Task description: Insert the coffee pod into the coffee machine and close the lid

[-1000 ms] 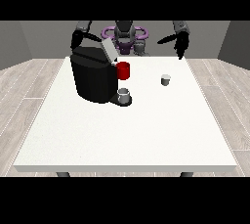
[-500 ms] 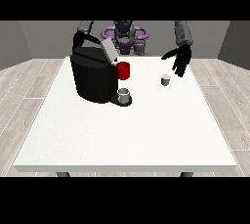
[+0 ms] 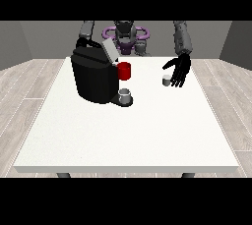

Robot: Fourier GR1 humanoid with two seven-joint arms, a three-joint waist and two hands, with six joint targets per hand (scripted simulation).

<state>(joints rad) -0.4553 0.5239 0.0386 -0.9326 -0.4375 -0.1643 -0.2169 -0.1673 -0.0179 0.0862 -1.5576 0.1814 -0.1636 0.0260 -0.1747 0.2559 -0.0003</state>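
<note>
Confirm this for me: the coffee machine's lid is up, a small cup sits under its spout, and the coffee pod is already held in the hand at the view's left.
Not quite. The front view shows the coffee pod standing on the table, beside the open hand at the view's right, not in any hand. The rest holds: the coffee machine has its lid up, with a small cup under its spout.

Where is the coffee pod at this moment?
In the front view, the coffee pod stands on the table at the right, just beside the open robot hand.

A black coffee machine is sitting on the white table, lid tilting up. The hand at the view's right is hanging with fingers spread just beside the small coffee pod.
</note>
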